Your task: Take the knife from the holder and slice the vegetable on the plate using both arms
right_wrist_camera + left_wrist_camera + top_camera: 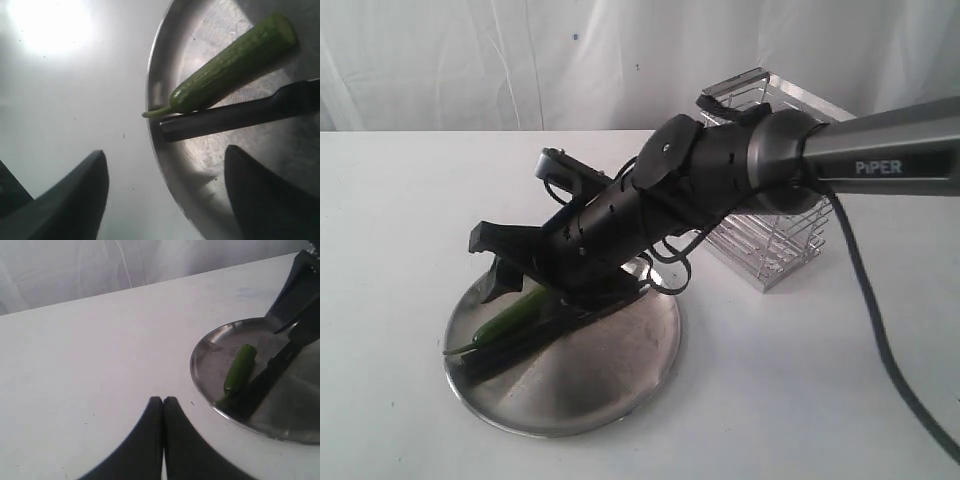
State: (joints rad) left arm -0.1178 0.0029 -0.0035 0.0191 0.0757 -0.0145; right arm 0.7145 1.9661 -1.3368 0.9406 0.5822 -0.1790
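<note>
Right gripper (166,152) is hanging over the plate's (220,20) edge, jaws spread wide, gripping nothing; left gripper (163,407) is pinched closed, empty. I'd be just short of the knife's near end, not straddling it.

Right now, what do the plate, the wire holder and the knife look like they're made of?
The plate looks like stainless steel: shiny, scuffed, mirroring shadows. The holder seems to be bright metal wire, with a flat steel-looking rim band. The knife is matte dark all over; whether it is coated metal or plastic, I cannot tell.
</note>
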